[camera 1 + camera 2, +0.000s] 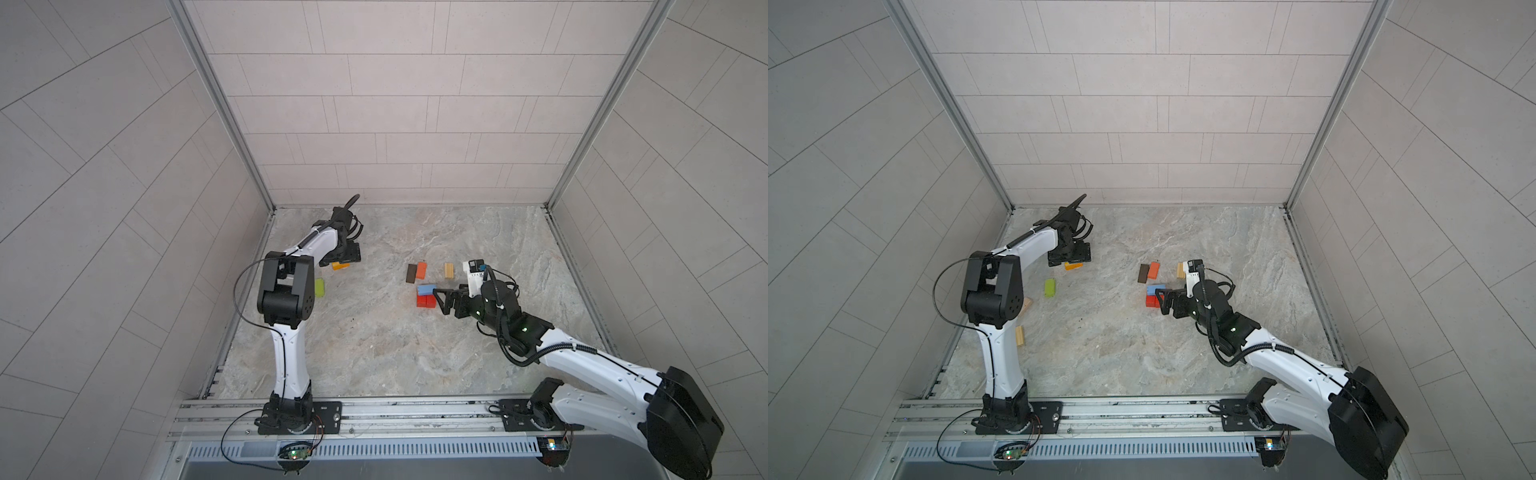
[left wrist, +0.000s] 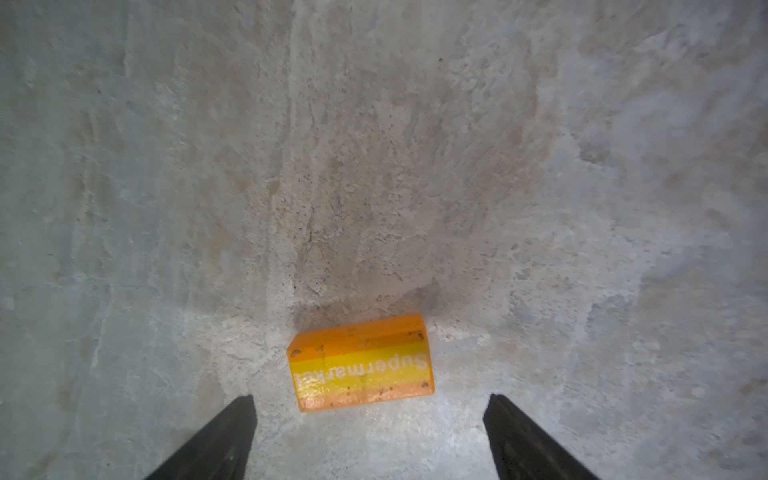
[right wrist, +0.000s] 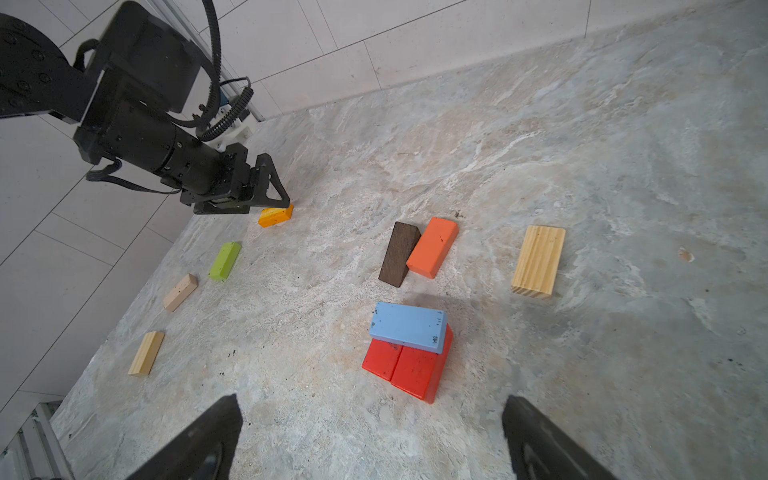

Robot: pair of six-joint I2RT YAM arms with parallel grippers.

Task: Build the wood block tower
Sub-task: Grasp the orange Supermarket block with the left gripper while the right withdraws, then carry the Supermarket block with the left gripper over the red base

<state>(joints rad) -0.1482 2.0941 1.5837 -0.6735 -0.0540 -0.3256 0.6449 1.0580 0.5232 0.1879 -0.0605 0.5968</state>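
The tower (image 3: 409, 353) was barely begun: two red blocks (image 3: 411, 370) lay side by side on the worktop (image 3: 582, 145), right of centre, with a light blue block (image 3: 409, 327) laid crosswise on top. Just behind it a dark brown block (image 3: 399, 254) and an orange block (image 3: 432, 247) lay touching each other, and a pale wooden block (image 3: 538, 261) sat apart to one side.

The right gripper (image 3: 374, 436) hovered just beside the tower, fingers wide and empty. Far to the left, the left gripper (image 2: 370, 432) hung low over a yellow-orange block (image 2: 360, 363) printed with the word "Supermarket" — fingers wide, either side of it, not yet closed.

What could go wrong: the blue block covered only the rear part of the red pair, so a nudge from the nearby right gripper would likely slide it off. The printed block lay slightly askew between the left fingers, so closing on it could twist it or pinch a corner.

The right wrist view showed all the loose pieces together — a green block (image 3: 225, 261), a tan block (image 3: 180, 292) and another pale block (image 3: 146, 353) along the left wall. In one top view the left arm hid the two pale ones and part of the green block (image 1: 319, 287). Only the left wrist view made the lettering readable.
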